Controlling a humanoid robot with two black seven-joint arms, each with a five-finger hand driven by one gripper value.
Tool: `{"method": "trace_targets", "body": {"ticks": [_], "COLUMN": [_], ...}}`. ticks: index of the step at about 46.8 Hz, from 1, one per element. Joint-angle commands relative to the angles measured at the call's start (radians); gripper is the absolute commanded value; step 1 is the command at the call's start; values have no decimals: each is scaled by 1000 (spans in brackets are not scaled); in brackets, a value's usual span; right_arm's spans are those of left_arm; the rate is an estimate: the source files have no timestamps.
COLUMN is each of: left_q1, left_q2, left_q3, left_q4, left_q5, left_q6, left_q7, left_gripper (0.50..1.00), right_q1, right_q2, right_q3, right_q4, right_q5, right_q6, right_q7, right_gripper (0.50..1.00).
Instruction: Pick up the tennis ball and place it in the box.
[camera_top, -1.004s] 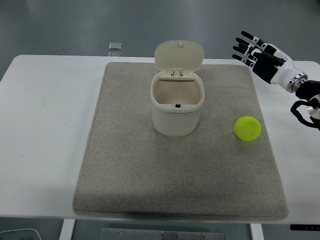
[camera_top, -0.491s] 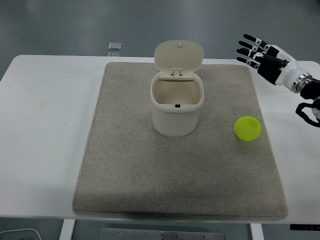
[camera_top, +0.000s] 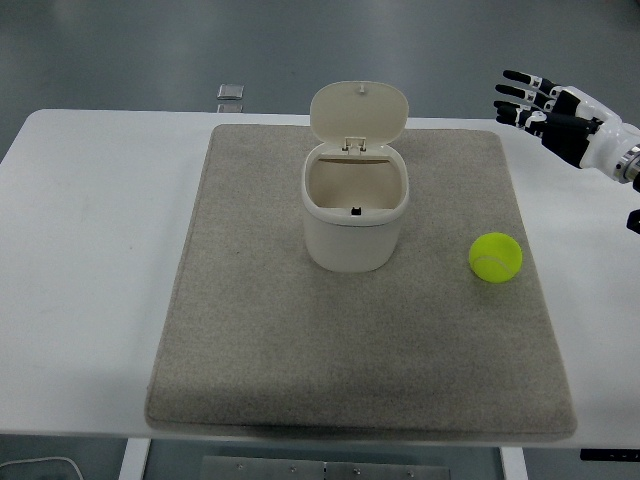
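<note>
While its fingers (camera_top: 520, 100) are spread and hold nothing, the right robot hand (camera_top: 560, 110) hangs above the far right corner of the tabletop (camera_top: 100, 220). The tennis ball (camera_top: 495, 258) lies well apart on the grey mat (camera_top: 250, 350), right of the cream box (camera_top: 355, 215), whose lid stands open.

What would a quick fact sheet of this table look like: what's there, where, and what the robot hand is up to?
surface: white table with a grey mat on it
bin: cream, lid flipped up, on the mat's far middle
ball: yellow tennis ball, on the mat, right of the bin, untouched
robot hand: right one at upper right, fingers spread, holding nothing
ball in bin: no
</note>
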Motion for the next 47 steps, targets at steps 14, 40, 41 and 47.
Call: {"method": "trace_targets", "body": {"ticks": [14,40,41,47], "left_q1": [0,0,0,0], "left_q2": [0,0,0,0], "left_q3": [-1,-1,-1,-1], "left_q4": [-1,-1,0,0], "left_q5": [0,0,0,0], "left_q6": [1,0,0,0], "left_q7": [1,1,1,1], "left_gripper": [992,992,992,992], "right_q1": [-4,-14,-14,-27], "right_q2": [-105,-227,-227,-238], "right_q3": [-2,-80,-82,-98], "right_q4": [90,224,228,267], "right_q5": [-335,-759,-771,-829], "right_q6": [122,148,147,141], "right_q7": [125,375,379,395], "right_gripper": [895,887,887,887]}}
